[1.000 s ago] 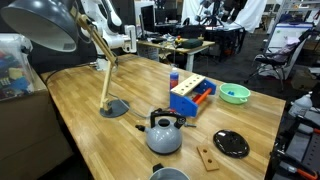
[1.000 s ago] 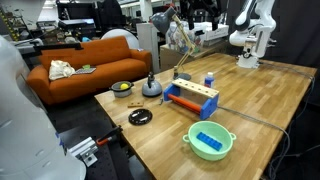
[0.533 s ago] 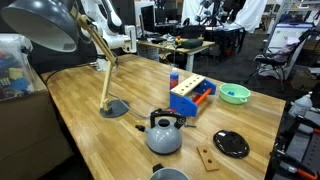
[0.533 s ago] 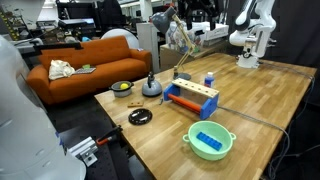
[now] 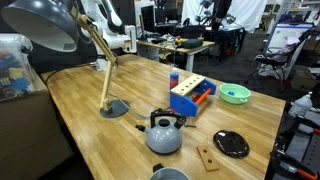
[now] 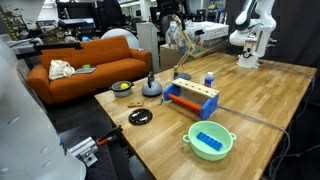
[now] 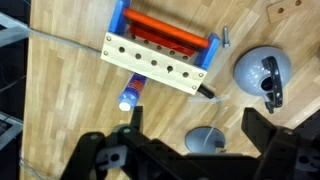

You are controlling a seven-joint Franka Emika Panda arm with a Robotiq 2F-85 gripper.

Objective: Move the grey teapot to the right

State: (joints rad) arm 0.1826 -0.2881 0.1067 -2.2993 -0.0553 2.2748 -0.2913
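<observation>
My jaws hang spread wide and empty above the counter (image 7: pixel 60 110). The teapot (image 7: pixel 262 72) stands off to one side of my wrist view, near the lamp base (image 7: pixel 207 140) and the rack (image 7: pixel 160 55). Coming down carelessly, I may clip that base. If I catch the arched handle (image 7: pixel 270 82) off-centre, the teapot could tilt or slip out. In an exterior view the plate (image 5: pixel 231 143) lies near it; a low carry might knock that.

Matt metal teapot (image 5: pixel 164 138), wood tbl (image 5: pixel 82 95)
</observation>
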